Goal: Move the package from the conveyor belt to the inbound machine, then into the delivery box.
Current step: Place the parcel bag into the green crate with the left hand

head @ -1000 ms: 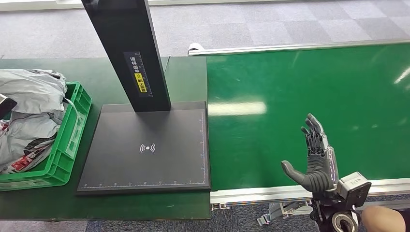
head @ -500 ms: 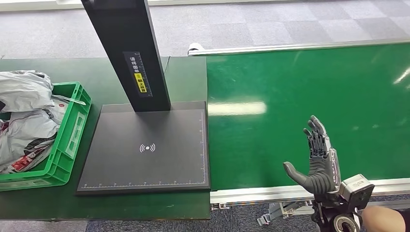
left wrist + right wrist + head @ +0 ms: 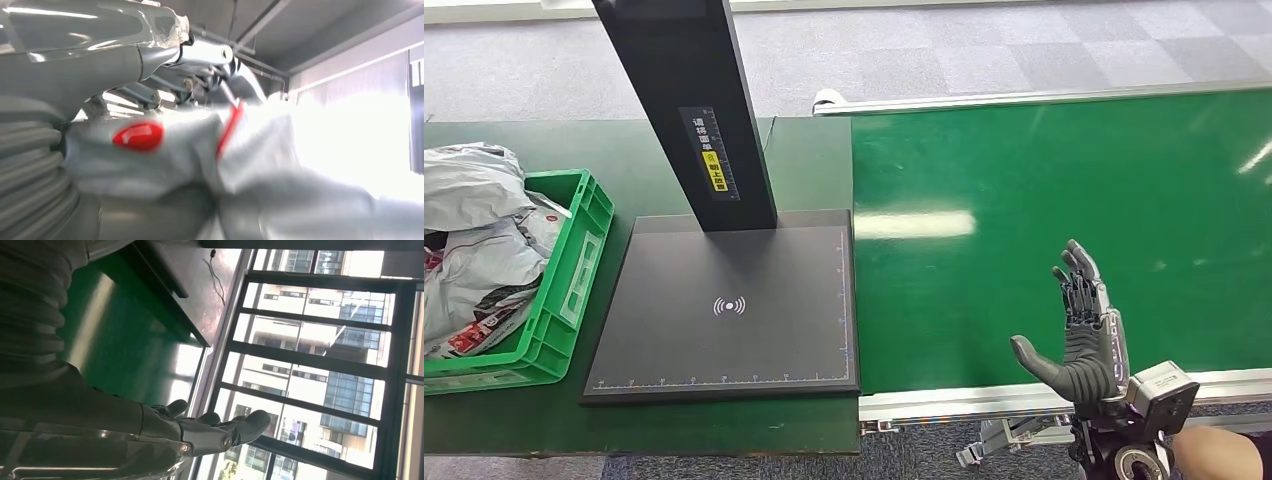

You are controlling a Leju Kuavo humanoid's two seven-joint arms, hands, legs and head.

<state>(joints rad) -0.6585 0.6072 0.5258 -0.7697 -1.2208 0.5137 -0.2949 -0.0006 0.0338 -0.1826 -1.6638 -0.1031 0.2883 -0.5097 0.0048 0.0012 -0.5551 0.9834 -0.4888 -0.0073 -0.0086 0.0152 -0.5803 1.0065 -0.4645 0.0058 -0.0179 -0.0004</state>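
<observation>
Parcel-sorting demo stn in an office-type bldg: green conveyor belt (image 3: 1064,200) at right, black scan platform w/ post (image 3: 724,300) mid, green crate (image 3: 564,290) of grey poly mailers (image 3: 474,230) left, grey carpet tiles (image 3: 984,50) far.

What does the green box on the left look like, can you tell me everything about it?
The green box is a plastic crate with slotted side walls and a thick rim. It sits upright on the dark green table, at its left end, beside the black scanner plate, a narrow gap away. It is piled with crumpled grey package bags that bulge above its rim. The picture's left edge cuts part of it off.
</observation>
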